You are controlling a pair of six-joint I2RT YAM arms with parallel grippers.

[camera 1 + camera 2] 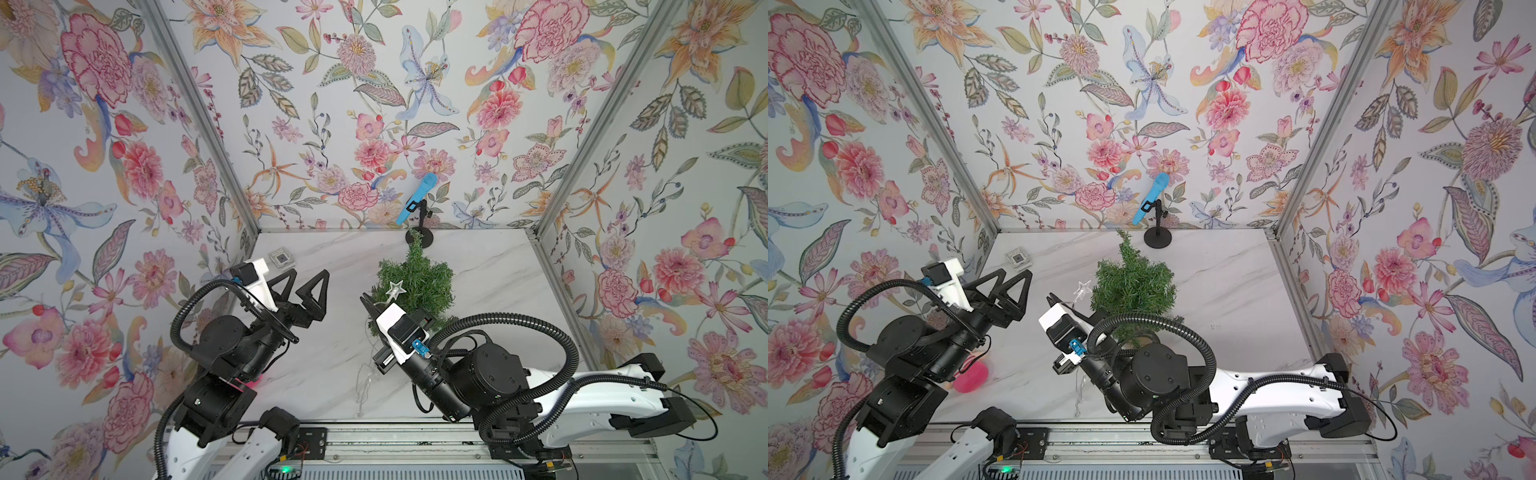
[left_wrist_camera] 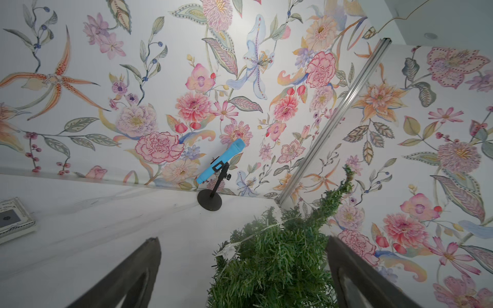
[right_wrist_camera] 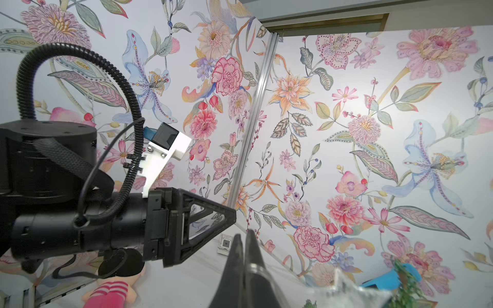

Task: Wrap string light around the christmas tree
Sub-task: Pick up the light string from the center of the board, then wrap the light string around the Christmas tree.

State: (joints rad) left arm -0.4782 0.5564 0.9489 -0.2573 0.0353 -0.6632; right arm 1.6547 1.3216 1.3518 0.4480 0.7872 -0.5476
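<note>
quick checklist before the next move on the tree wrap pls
1. left tool open, apart from the christmas tree: ok
2. right tool shut: ok
3. string light actually pinched in right tool: cannot tell
4. one strand lies across the tree's branches: ok
5. wrap complete: not ok, loose wire trails on the table
6. tree base seated flat: cannot tell, right arm hides it

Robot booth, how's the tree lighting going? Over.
Left gripper open, empty. Right gripper shut beside the christmas tree. String light draped across branches, tail trailing to the table. Blue microphone behind tree, not in the way.
</note>
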